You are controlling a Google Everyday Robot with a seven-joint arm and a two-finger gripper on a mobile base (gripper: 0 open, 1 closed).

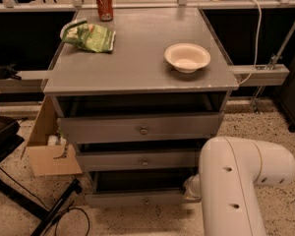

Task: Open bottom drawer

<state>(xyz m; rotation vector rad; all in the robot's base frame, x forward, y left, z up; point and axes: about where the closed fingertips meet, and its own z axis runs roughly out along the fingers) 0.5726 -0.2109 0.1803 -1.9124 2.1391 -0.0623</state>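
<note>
Nearest the camera, the white arm (236, 181) fills the space to the right of the bottom drawer (128, 199). The pincer (191, 189) sits at that drawer's right end, close against its front. The arm hides most of it, so I cannot tell whether it is apart, together or clamped on anything. The bottom drawer is the lowest of three in the grey cabinet, down by the floor. It has a slim flat front, and a dark gap above the front suggests it stands a little way out. It looks stiff and light: a thin panel on runners that should slide straight with a steady pull and is unlikely to bend or break. The smooth front gives nothing to grip, so the small round knob (146, 200) at its centre is the natural hold. The knob is small, metal and probably slippery, so a grip from either side and a level pull would suit it. A pull from the right end instead might skew the drawer on its runners. Left of the bottom drawer stands a cardboard box (49, 156). Above it are the middle drawer (137, 160) and the taller top drawer (137, 128), each with a similar knob. Higher and farther back, the worktop (137, 68) carries a bowl (187, 57), a green bag (91, 36) and, farthest of all, a red can (104, 4).
</note>
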